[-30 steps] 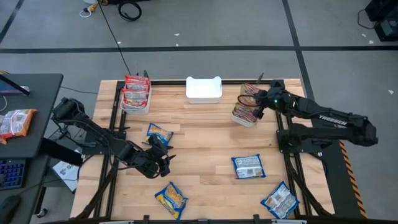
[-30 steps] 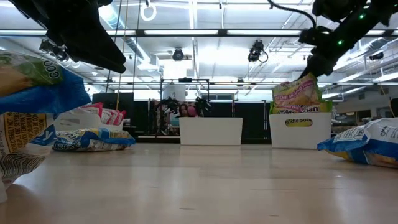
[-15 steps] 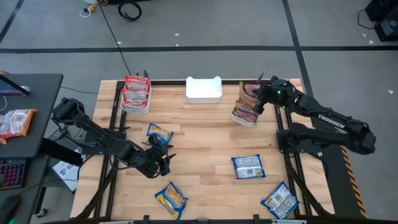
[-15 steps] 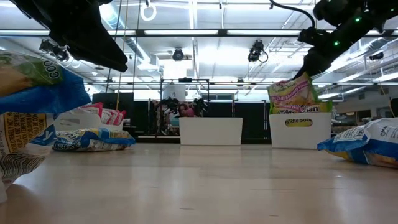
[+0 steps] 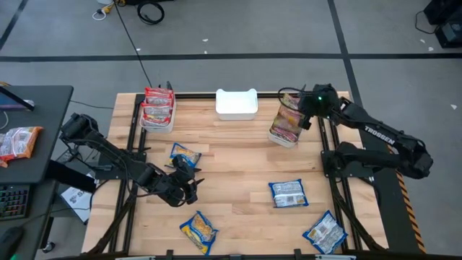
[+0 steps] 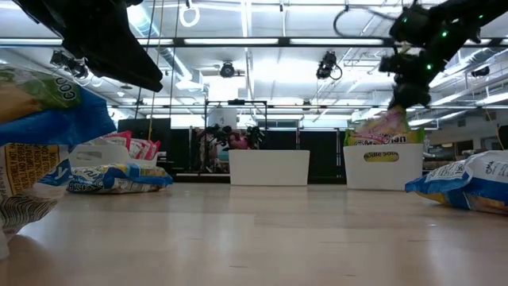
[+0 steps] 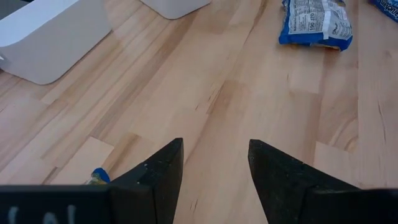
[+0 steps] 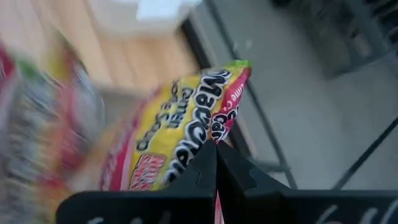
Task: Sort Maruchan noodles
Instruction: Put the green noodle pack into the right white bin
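My right gripper (image 5: 299,118) (image 6: 407,97) is shut on a yellow-red-green noodle packet (image 8: 186,121) over the right white bin (image 5: 282,139) (image 6: 383,165), which holds more packets of that kind. The left white bin (image 5: 158,123) holds red packets (image 5: 157,105). The middle white bin (image 5: 237,104) shows no packets. Blue-yellow packets lie flat on the table (image 5: 185,155) (image 5: 198,231) (image 5: 289,193) (image 5: 325,232). My left gripper (image 5: 186,189) (image 7: 214,163) is open, well above bare wood just near-side of one blue-yellow packet. My right gripper pinches the packet between its two shut fingers at the packet's upper edge (image 8: 219,127). The fingers come from above, slanting down from the table's right. The packet (image 6: 381,127) stands roughly upright below them, its lower part down in the right bin among the other packets.
Black frame rails run along the table's left, far and right edges (image 5: 216,94). The arm bases stand at the left (image 5: 79,130) and right (image 5: 346,155) sides. Bare wood lies in the table's middle (image 5: 231,155). A desk with another packet (image 5: 18,141) stands off the table's left.
My right gripper, still shut on the packet, swung its wrist toward the far edge, tipped more downward and came down. The packet sank lower into the right bin. My left arm kept still.
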### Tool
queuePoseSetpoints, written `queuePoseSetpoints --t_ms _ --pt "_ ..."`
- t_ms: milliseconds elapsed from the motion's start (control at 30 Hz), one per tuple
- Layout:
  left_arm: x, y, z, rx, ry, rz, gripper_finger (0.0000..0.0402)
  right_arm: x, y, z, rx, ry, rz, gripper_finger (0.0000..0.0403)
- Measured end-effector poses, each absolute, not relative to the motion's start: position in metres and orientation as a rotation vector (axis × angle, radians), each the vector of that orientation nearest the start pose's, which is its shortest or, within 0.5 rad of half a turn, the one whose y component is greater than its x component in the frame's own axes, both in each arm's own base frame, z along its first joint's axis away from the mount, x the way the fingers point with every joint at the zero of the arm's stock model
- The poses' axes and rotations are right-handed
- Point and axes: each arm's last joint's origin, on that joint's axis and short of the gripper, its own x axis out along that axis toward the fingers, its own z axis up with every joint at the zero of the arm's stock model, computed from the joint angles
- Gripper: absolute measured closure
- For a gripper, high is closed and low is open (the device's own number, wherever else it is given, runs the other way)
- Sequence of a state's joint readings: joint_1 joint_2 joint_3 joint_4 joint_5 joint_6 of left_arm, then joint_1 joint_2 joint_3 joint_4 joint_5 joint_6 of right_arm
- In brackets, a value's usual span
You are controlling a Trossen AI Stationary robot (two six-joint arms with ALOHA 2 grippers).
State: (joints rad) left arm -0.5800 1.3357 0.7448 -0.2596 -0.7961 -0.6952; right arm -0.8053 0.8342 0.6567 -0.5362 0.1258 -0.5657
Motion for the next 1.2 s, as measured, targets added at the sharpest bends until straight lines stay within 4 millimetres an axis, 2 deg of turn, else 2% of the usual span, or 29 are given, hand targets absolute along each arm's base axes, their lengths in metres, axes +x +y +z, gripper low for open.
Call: queuePoseSetpoints --t_ms 100,233,500,733,833,1000,1200 --pt "0.223 -0.122 0.207 -0.127 0.543 0.410 0.0214 0.114 -0.127 0.241 -0.276 1.021 -0.579 0.0398" --pt "0.223 -0.122 0.207 -0.118 0.546 0.408 0.0214 0.119 -0.132 0.236 -0.328 1.065 -0.542 0.0398" --pt "0.223 -0.122 0.207 -0.115 0.554 0.402 0.0214 0.121 -0.140 0.241 -0.476 1.101 -0.646 0.0398" --pt "0.223 -0.122 0.207 -0.120 0.553 0.404 0.0214 0.122 -0.142 0.240 -0.481 1.118 -0.674 0.0394" --pt "0.223 -0.122 0.207 -0.127 0.554 0.401 0.0214 0.121 -0.141 0.235 -0.457 1.163 -0.652 0.0377" --pt "0.223 -0.122 0.207 -0.135 0.566 0.384 0.0214 0.120 -0.141 0.235 -0.437 1.180 -0.680 0.0327" --pt "0.223 -0.122 0.207 -0.135 0.567 0.384 0.0214 0.123 -0.128 0.244 -0.399 1.059 -0.698 0.0278"
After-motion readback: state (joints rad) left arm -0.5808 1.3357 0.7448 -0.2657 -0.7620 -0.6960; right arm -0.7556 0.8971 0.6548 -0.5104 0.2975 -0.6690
